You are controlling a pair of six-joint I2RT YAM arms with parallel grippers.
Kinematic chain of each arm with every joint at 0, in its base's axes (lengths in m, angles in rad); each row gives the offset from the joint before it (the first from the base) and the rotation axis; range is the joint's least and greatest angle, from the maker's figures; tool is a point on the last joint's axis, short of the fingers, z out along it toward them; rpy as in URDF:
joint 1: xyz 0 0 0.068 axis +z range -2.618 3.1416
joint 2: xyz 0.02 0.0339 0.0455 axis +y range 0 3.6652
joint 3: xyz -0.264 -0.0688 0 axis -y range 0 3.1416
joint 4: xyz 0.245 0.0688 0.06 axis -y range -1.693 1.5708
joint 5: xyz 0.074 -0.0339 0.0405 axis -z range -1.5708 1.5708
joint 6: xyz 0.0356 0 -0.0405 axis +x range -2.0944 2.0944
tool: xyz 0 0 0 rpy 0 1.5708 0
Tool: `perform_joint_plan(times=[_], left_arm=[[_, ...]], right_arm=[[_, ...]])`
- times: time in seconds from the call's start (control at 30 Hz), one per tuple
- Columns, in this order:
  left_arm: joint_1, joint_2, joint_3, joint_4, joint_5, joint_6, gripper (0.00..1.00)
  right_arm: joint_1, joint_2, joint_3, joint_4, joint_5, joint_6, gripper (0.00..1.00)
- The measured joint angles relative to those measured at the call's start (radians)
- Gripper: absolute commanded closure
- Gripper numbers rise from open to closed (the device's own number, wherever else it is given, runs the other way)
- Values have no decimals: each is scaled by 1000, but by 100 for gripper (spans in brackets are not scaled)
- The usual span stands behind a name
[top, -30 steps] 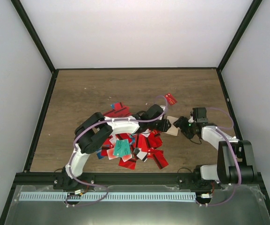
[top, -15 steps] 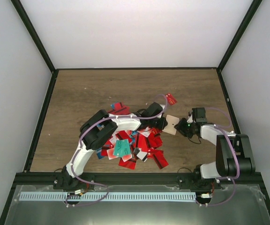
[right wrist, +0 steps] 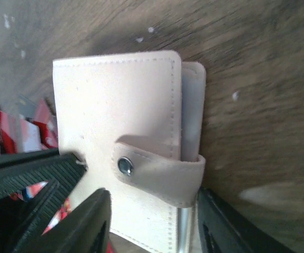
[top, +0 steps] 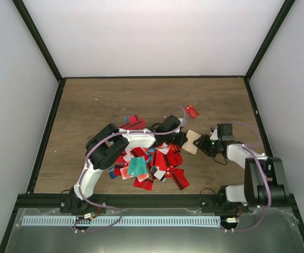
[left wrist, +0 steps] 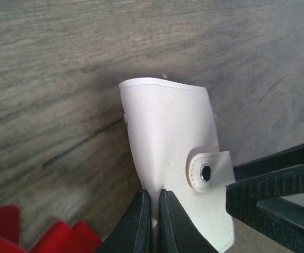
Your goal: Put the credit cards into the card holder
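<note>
From above, my left arm (top: 136, 139) covers part of the pile of credit cards (top: 152, 168). The cards are too small and too mixed up for me to count. My fingers look too tiny there for me to see how they stand.

In my left wrist view, the bottom edge cuts off the card holder (left wrist: 167, 153) and most of my left gripper (left wrist: 153, 221). Only the corners of a few cards peek in at the bottom left.

In my right wrist view, the holder's lower end runs out of the picture by my right gripper (right wrist: 152, 226). The cards on the left are blurry and half behind my left gripper. I cannot tell if my right fingers touch the holder
</note>
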Motion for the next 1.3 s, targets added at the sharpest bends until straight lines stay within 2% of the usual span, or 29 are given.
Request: perform_joint_plan(times=[0.07, 0.17, 0.27, 0.43, 0.67, 0.87, 1.0, 1.1, 1.3], left_arm=[[0, -31, -27, 2, 11, -1, 96], [5, -97, -70, 2, 25, 0, 96], [22, -183, -114, 4, 34, 1, 96], [72, -351, -184, 1, 36, 20, 96], [121, -584, -272, -42, 44, 52, 96], [146, -705, -320, -56, 79, 53, 96], [150, -744, -331, -57, 121, 51, 96], [150, -765, -343, -57, 151, 47, 96], [150, -817, -373, -48, 216, 31, 96]], right_arm=[[1, -36, -12, -9, -19, -11, 39], [-2, -107, -13, -23, -56, -37, 15], [-11, -193, -13, -27, -91, -48, 1], [-26, -316, -12, 14, -195, -50, 0], [-28, -369, -72, 261, -440, 48, 0], [-18, -371, -102, 534, -618, 187, 0], [13, -372, -107, 666, -671, 258, 1], [25, -372, -103, 700, -686, 283, 1], [28, -362, -73, 707, -686, 304, 15]])
